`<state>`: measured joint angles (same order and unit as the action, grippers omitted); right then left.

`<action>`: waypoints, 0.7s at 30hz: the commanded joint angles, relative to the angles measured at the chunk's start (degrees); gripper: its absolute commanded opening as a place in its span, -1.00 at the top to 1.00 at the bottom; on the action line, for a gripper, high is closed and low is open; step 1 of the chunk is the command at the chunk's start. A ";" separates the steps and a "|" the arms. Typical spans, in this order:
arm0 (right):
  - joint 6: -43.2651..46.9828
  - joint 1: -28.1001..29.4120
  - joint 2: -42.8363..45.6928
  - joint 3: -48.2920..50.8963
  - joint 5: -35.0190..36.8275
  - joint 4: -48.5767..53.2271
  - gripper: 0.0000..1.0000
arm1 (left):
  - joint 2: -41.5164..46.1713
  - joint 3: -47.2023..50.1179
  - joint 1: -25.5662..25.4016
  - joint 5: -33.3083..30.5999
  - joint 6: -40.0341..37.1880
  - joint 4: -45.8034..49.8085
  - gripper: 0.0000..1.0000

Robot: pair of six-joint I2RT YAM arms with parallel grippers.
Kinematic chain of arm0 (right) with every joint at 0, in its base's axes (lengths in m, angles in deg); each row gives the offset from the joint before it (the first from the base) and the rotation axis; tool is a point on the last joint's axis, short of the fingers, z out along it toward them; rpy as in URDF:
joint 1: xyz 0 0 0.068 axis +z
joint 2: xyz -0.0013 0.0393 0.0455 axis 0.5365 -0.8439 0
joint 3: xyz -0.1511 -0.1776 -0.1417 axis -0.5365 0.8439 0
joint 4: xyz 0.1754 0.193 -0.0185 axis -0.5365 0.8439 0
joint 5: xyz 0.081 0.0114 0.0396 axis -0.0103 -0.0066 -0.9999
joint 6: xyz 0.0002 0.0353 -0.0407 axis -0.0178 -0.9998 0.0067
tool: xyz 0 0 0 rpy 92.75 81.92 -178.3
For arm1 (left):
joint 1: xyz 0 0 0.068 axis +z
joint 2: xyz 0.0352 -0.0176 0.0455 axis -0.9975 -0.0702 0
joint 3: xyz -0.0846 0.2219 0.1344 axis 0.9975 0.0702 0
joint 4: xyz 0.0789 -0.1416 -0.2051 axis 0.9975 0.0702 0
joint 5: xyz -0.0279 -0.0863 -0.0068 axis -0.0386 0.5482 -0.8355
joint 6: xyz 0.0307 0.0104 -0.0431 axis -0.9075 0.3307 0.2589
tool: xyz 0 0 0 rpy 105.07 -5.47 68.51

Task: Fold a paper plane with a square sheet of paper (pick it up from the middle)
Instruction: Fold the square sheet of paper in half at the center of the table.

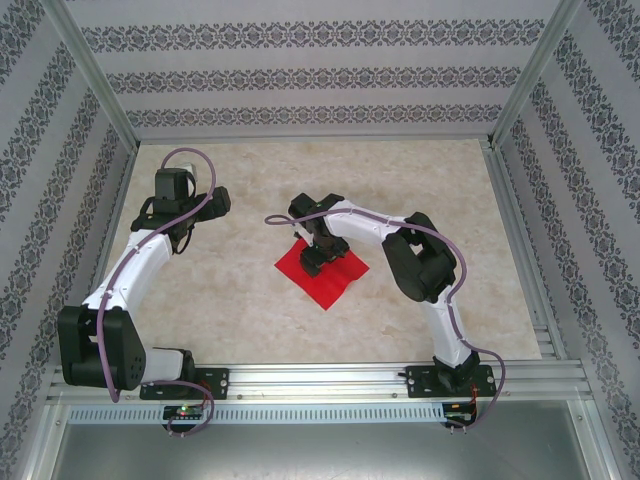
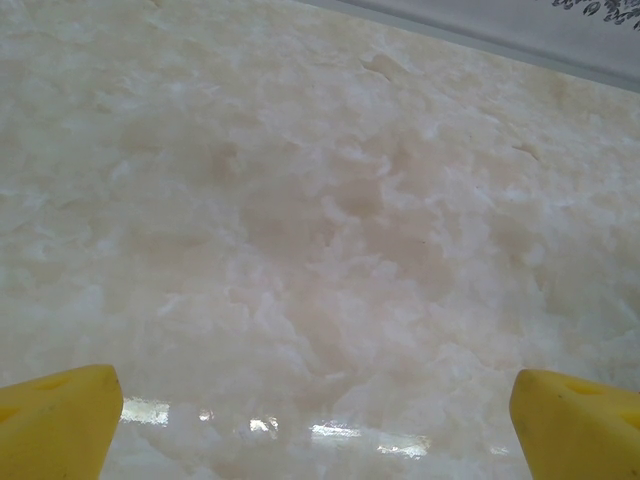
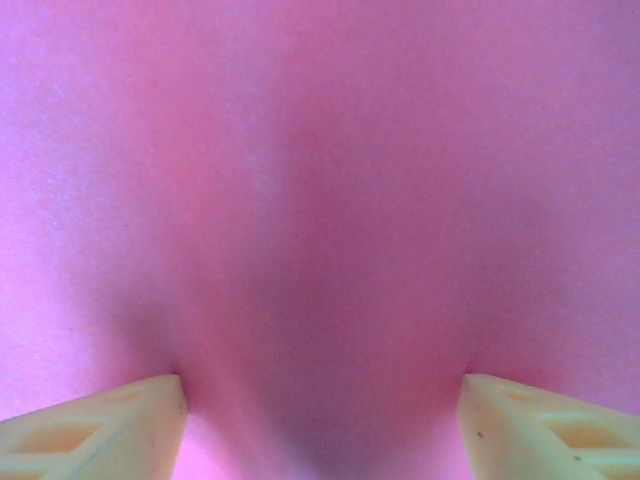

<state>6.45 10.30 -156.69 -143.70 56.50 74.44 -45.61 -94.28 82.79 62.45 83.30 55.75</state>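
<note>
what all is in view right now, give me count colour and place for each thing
square sheet of paper: 1, bright red, flat near the middle of the table, turned like a diamond, under the right end effector
table: 1, beige marble pattern, bearing the sheet
walls: 3 sides, white with dark patterned stripes, around the table
metal rail: 1, silver, along the near edge, holding both arm bases
arms: 2, white and black, one at each side of the near edge
left end effector: 1, yellow fingers, open, over bare table on the left
right end effector: 1, pale yellow fingers, open, low over the sheet's middle
</note>
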 commanded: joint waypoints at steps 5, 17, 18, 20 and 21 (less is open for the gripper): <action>-6.26 -0.90 3.84 1.80 -8.95 -4.18 0.06 | 0.52 -0.39 -0.50 -0.51 1.47 0.78 -1.00; -27.69 -6.95 13.78 13.18 -42.26 -35.04 0.40 | 0.22 1.28 -0.51 6.47 5.12 -1.39 -1.00; -28.12 -7.29 13.30 13.38 -41.74 -35.21 0.39 | 0.08 1.46 -0.51 7.52 5.55 -1.58 -1.00; -28.72 -8.07 11.77 13.40 -41.00 -35.10 0.40 | -0.37 2.01 -0.60 9.74 7.03 -2.40 -1.00; -29.00 -8.37 11.09 13.45 -40.09 -35.11 0.40 | -0.65 2.34 -0.68 10.78 7.64 -2.83 -1.00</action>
<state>-18.56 2.69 -143.88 -131.41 19.41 43.97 -45.66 -93.01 82.79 68.77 87.82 55.47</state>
